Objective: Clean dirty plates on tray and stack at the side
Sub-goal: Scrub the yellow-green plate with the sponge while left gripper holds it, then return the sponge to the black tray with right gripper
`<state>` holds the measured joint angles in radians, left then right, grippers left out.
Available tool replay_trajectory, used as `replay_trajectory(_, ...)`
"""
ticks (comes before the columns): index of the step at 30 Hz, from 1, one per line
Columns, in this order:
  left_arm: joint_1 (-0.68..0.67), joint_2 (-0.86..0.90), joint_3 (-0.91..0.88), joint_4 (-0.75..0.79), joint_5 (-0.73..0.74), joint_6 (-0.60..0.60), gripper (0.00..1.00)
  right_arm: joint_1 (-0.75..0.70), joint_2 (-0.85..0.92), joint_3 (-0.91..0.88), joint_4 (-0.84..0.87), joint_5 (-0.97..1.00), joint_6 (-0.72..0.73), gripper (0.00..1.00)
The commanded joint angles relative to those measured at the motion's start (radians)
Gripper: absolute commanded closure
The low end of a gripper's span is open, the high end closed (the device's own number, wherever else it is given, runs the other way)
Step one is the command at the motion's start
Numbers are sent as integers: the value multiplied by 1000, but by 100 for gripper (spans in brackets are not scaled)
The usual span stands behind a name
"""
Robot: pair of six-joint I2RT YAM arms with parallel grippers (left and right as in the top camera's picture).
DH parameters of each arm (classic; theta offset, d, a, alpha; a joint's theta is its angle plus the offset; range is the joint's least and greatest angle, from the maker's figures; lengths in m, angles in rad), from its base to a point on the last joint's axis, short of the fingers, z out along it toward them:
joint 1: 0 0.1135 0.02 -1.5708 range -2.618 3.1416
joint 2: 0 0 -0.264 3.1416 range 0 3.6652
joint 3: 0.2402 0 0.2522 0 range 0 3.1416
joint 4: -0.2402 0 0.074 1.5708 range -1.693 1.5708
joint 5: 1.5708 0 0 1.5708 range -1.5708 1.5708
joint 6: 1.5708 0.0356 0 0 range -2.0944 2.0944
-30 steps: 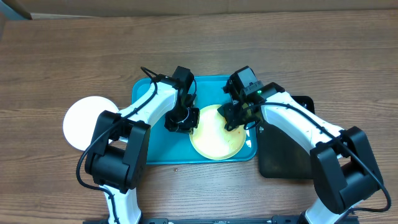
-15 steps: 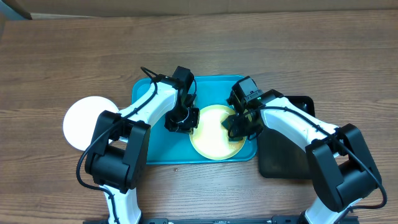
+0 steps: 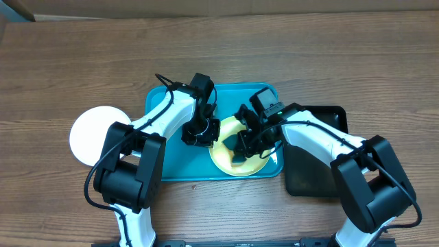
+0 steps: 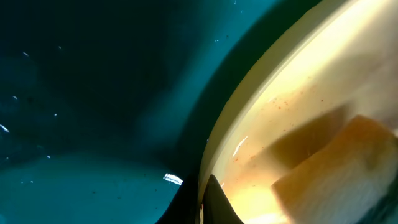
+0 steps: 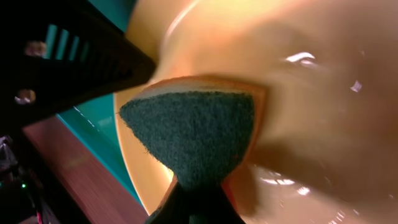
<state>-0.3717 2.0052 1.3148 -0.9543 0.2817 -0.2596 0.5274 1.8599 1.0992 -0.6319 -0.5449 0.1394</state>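
A pale yellow-green plate lies at the right end of the turquoise tray. My left gripper is shut on the plate's left rim; in the left wrist view its jaws pinch the rim of the plate. My right gripper is shut on a sponge, green scouring side toward the camera, pressed onto the plate near its middle. The sponge also shows in the left wrist view. A white plate rests on the table left of the tray.
A smaller black tray sits right of the turquoise one, under my right arm. The left half of the turquoise tray holds nothing. Brown wooden tabletop surrounds everything.
My right gripper has dragged the sponge leftward, from the plate's right rim to about its middle. The left gripper has held still on the rim.
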Motion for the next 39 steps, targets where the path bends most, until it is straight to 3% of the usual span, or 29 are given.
replay_trajectory(1, -4, 35, -22, -3, -26, 4, 96, 23, 5, -5, 35, 90, 104, 95)
replay_trajectory(12, -4, 35, -22, -3, -26, -3, 96, 63, 5, -19, 46, 222, 140, 95)
replay_trajectory(21, 6, 35, -22, -5, -45, -4, 96, 5, 4, 0, -145, 552, 232, 96)
replay_trajectory(29, 31, -7, -21, -1, -160, -38, 96, -105, -115, 112, -257, 542, 224, 96)
replay_trajectory(34, 32, -139, -21, 21, -288, -66, 96, -172, -300, 113, -275, 544, 226, 96)
replay_trajectory(39, 30, -255, -21, 21, -450, -78, 96, -289, -338, 113, -349, 544, 235, 96)
